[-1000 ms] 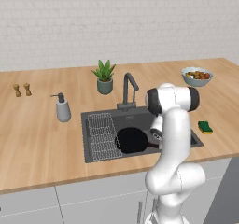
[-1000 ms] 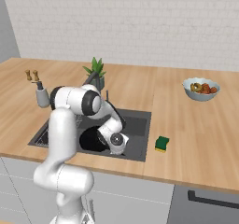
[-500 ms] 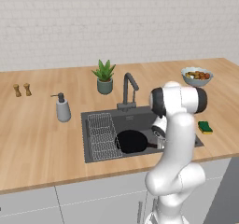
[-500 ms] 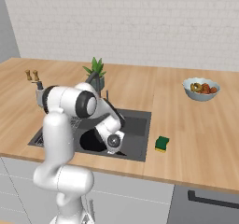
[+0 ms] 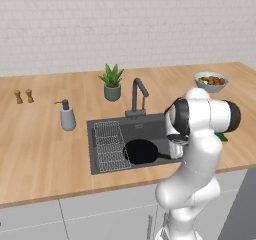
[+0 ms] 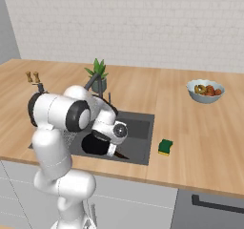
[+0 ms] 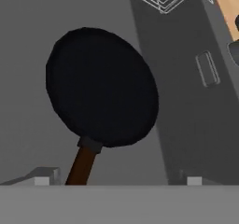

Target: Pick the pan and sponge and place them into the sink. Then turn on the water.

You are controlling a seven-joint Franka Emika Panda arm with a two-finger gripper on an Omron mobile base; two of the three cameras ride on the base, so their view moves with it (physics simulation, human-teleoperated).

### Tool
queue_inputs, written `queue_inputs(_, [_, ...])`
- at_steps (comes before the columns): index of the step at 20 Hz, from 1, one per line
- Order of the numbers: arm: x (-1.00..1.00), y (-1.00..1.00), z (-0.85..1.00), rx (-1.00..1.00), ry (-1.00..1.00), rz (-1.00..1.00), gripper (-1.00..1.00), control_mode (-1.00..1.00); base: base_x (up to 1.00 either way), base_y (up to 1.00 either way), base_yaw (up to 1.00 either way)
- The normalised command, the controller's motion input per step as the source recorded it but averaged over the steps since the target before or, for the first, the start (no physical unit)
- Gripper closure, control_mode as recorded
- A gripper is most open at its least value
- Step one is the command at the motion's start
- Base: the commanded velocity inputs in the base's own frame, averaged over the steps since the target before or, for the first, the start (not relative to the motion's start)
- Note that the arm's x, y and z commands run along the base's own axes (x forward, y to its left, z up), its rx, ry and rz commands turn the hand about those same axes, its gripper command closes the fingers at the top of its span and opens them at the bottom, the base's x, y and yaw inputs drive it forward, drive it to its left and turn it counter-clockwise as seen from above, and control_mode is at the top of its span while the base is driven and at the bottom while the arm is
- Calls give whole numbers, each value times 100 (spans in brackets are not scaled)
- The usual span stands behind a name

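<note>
resting flat on the floor of the sink (image 5: 100,129), the pan (image 5: 141,151) is seen just below the centre of the left base view, its round black body beside the wire rack (image 5: 111,145) that fills the basin's left part. in the hand view the pan (image 7: 102,85) takes up the middle of the frame, and its brown handle (image 7: 83,164) runs down toward the bottom edge, between the two finger tips. the gripper (image 7: 114,180) is spread wide, one tip at the lower left and one at the lower right of that view, and nothing is held between them; the handle is not touched by either tip.

compared with the frame of a second ago, the jaws have been opened and the pan has been let go; the pan itself lies at about the same place in the basin. the arm's pose has clearly changed across the base views.

in the right base view the gripper (image 6: 113,149) hangs low over the sink's near edge, at the centre left of the frame. the sponge (image 6: 165,147) lies on the wooden counter (image 6: 200,128), right of the sink and apart from it. the faucet (image 5: 138,96) stands behind the basin, just above the frame's centre in the left base view.
</note>
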Motion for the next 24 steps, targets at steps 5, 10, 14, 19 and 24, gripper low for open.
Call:
queue_inputs(5, [-1, -37, 93, 5, 3, 2, -100, -100, 0, 0, 0])
queue_inputs(10, [-10, -41, 85, 3, 0, 0, -100, -100, 0, 0, 0])
queue_inputs(14, [-33, -30, 67, 0, -6, 0, -100, -100, 0, 0, 0])
queue_inputs(19, [-51, -15, 49, -3, -12, 5, -100, -100, 0, 0, 0])
queue_inputs(24, [-39, -16, 49, -8, -7, 7, -100, -100, 0, 0, 0])
